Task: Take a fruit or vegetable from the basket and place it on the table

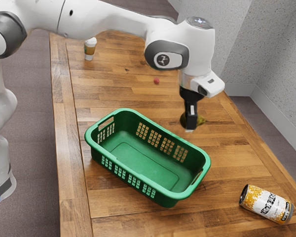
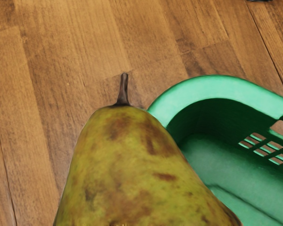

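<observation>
Holding a pear in the black two-finger gripper, clamped on the fruit from its sides, with the near finger across the pear's middle and the far one hidden behind. Out of the basket with the pear, over the wooden table, just beyond the long rim on the side away from the exterior view's lower edge. Cannot tell about contact or a gap between pear and tabletop. In the exterior view, lying sideways in the grip, with the narrow end toward the exterior view's right.

In the wrist view, mottled green and brown, with a dark, short stem at the narrow end. Beside it there, a rounded corner of the green plastic basket, with part of the inside and some slots in the wall.

In the exterior view, basket upright on the table, with slotted walls and a handle opening at each short end. Toward the exterior view's lower right, a drink can on its side, orange-yellow and white with black lettering, well apart from the basket. Near the table's far end, upright, a paper cup with white lid and brown sleeve. Between cup and gripper, on the wood, a small red thing, too small to name.
</observation>
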`<state>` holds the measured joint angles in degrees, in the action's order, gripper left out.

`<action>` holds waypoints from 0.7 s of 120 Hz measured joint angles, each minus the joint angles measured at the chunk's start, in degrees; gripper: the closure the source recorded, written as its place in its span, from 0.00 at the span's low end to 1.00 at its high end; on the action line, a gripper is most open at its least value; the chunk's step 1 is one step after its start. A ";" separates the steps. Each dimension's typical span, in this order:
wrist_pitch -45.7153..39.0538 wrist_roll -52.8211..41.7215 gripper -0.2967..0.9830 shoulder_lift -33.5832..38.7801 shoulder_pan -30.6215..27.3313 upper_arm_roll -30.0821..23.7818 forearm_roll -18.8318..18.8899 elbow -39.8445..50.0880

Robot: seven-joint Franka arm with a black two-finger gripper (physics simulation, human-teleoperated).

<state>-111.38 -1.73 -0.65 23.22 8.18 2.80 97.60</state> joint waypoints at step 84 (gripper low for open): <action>3.72 -5.41 0.31 -12.11 -9.76 5.50 -0.79 -10.88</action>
<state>-107.66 -7.14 -12.76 13.46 13.68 2.00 86.72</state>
